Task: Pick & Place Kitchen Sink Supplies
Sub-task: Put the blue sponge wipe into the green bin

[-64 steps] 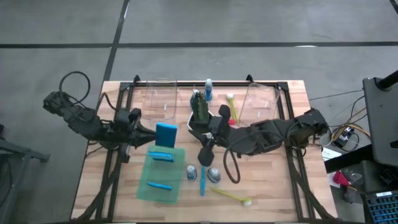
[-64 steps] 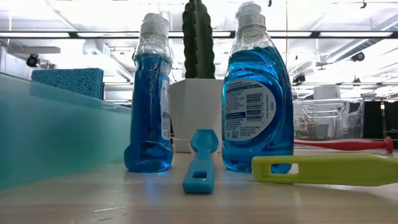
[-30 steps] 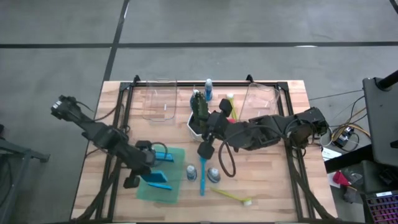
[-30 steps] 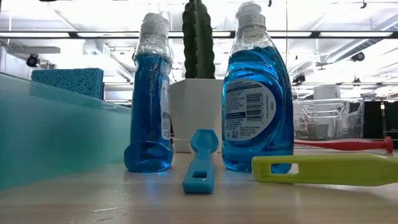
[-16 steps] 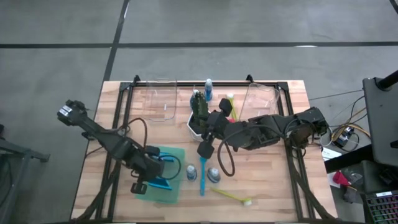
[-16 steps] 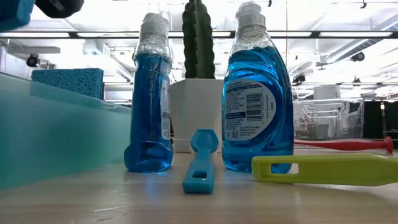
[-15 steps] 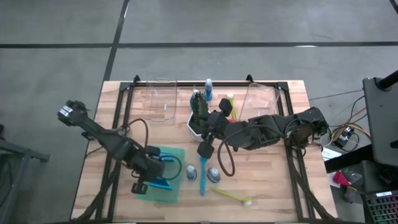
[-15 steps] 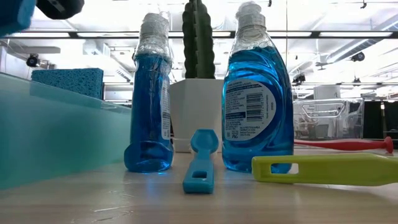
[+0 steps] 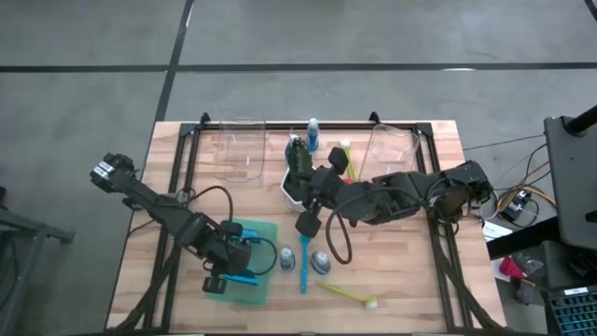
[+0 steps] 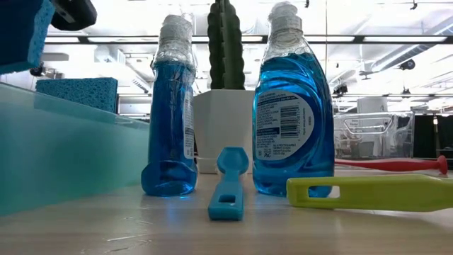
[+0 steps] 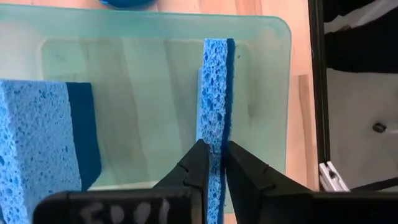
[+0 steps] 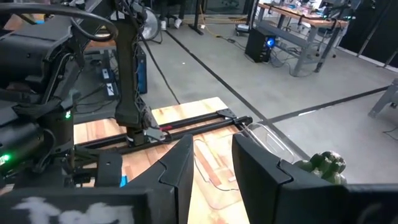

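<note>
My left gripper [image 9: 230,265] [image 11: 215,149] hovers over the translucent green tray [image 9: 265,287] [image 11: 149,93], shut on a blue sponge [image 11: 216,87] [image 10: 20,34] that stands on edge. A second blue sponge [image 11: 40,143] sits in the tray beside it. Two blue bottles [image 9: 287,259] [image 9: 320,263] stand right of the tray, with a blue brush [image 9: 303,269] lying between them. A yellow brush [image 9: 351,295] lies near the table's near edge. My right gripper [image 9: 306,224] [image 12: 211,155] waits open beside the cactus [image 9: 298,163], touching nothing. My left gripper pinches the blue sponge across its thin thickness, one finger [image 11: 200,163] on each broad face, near one end [image 11: 215,134]. The fingers come from above, pointing down at the tray. In the low view the sponge sits above the tray's rim, lifted clear.
Two clear bins [image 9: 238,149] [image 9: 392,147] stand along the far edge, with a third blue bottle [image 9: 312,135] between them. Another yellow brush [image 9: 347,159] and a pink brush [image 10: 389,164] lie right of the white cactus pot. My right arm stretches across the table's right half.
My left gripper has carried the sponge a little toward the near edge, over the tray. The sponge has come farther into the top left corner of the low view. The right arm has kept still.
</note>
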Available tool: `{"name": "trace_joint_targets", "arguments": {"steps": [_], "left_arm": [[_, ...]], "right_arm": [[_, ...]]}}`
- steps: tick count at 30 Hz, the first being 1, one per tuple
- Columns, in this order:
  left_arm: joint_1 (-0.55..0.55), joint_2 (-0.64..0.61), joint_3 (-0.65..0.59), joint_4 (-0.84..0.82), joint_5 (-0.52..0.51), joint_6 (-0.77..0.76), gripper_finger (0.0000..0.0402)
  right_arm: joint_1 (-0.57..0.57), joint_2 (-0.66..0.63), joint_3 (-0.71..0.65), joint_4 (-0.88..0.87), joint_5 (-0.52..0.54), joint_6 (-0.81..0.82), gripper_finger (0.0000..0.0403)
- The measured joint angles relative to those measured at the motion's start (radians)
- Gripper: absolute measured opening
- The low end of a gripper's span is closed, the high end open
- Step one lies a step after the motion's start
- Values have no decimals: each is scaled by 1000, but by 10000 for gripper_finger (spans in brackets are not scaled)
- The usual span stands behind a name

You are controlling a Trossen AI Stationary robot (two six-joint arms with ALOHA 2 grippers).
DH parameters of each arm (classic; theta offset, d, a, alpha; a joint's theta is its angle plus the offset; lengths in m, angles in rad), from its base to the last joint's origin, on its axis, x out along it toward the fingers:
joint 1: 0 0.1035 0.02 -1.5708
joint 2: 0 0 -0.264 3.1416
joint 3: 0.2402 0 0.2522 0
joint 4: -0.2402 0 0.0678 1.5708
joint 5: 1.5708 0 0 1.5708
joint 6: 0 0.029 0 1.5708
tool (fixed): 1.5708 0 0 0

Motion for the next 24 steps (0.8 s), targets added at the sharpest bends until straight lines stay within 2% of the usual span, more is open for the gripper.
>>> {"name": "trace_joint_targets", "arguments": {"steps": [6,15,24], "left_arm": [[-18,0,0,-1,-19,-61,51],[-73,0,0,-1,-59,-65,51],[-84,4,0,0,-81,-60,51]], "right_arm": [[0,0,0,-19,0,0,109],[-2,1,0,-37,0,0,119],[-2,1,-1,-37,0,-7,103]]}}
